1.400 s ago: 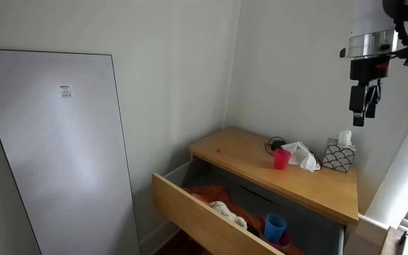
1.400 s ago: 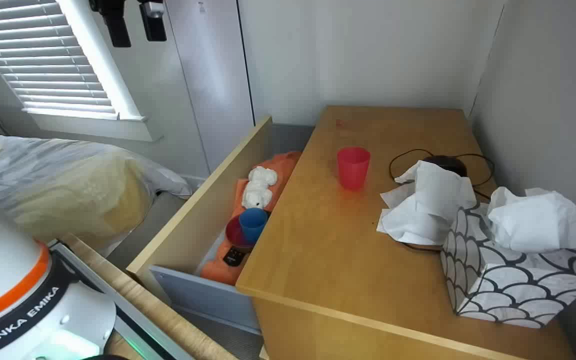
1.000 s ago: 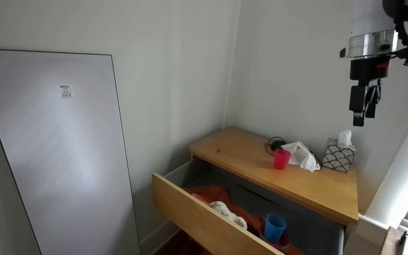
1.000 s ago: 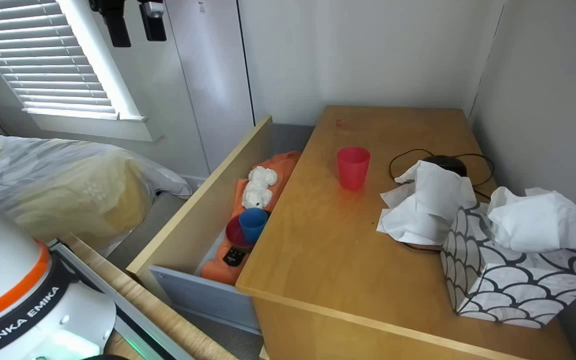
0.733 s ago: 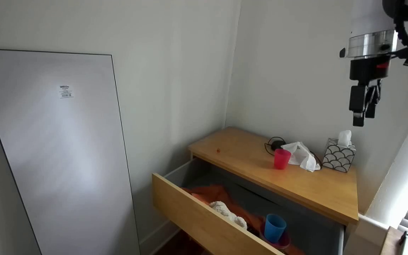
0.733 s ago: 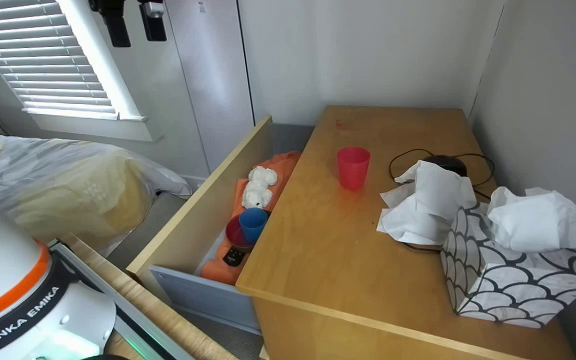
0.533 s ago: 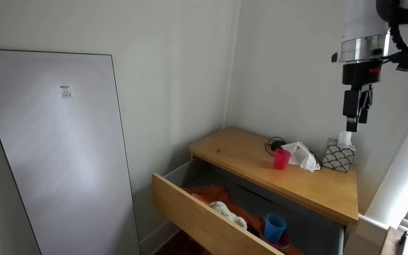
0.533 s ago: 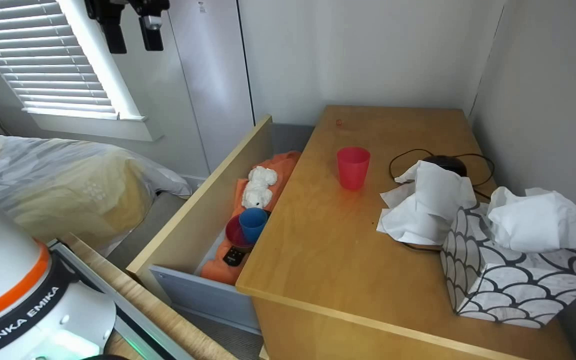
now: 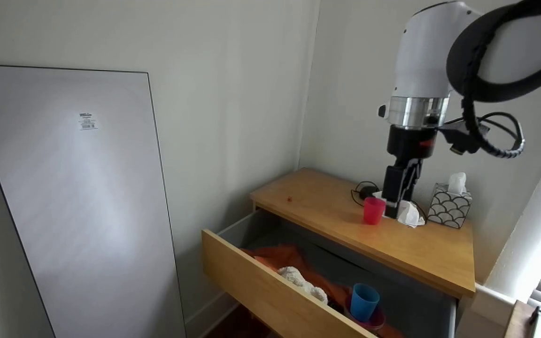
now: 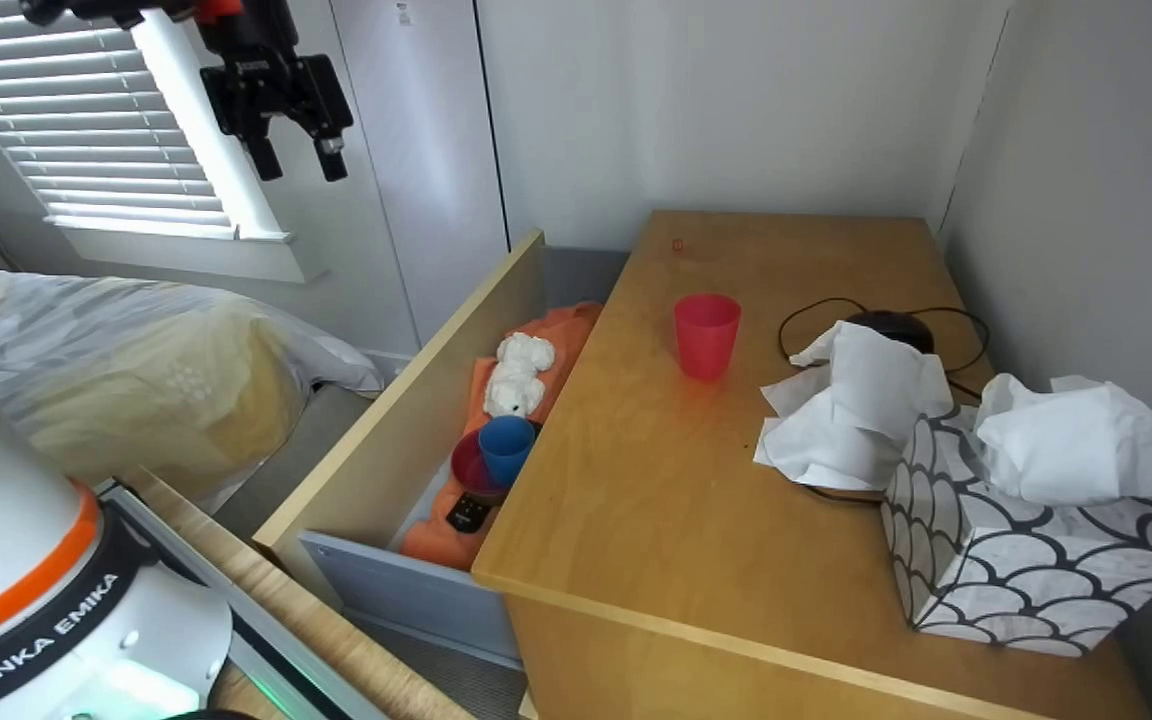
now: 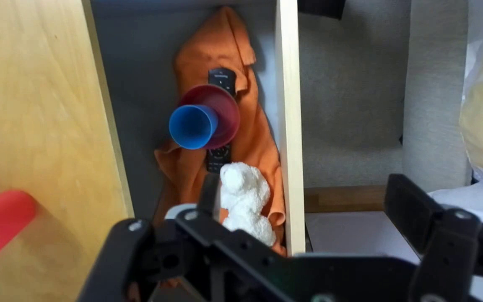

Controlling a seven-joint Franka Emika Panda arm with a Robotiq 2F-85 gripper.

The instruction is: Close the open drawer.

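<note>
The drawer (image 9: 270,286) is the dresser's top one and stands pulled well out, with a plain light-wood front. It also shows in an exterior view (image 10: 391,425), and its front's top edge runs down the wrist view (image 11: 290,126). My gripper (image 9: 398,206) is open and empty, pointing down in the air above the drawer. It also shows in an exterior view (image 10: 301,168). In the wrist view the front's edge lies between the open fingers (image 11: 306,197), apart from them and lower. The drawer's outer face is hidden in the wrist view.
In the drawer lie an orange cloth (image 11: 208,50), a white plush toy (image 11: 245,193), a blue cup (image 11: 191,128), a dark red bowl (image 11: 227,109) and a black remote. A red cup (image 10: 706,335), tissues and a tissue box (image 10: 1046,570) stand on the dresser top (image 10: 636,500).
My gripper has come down and moved left in an exterior view, now lower over the drawer. It stays open. The drawer and its contents have not moved.
</note>
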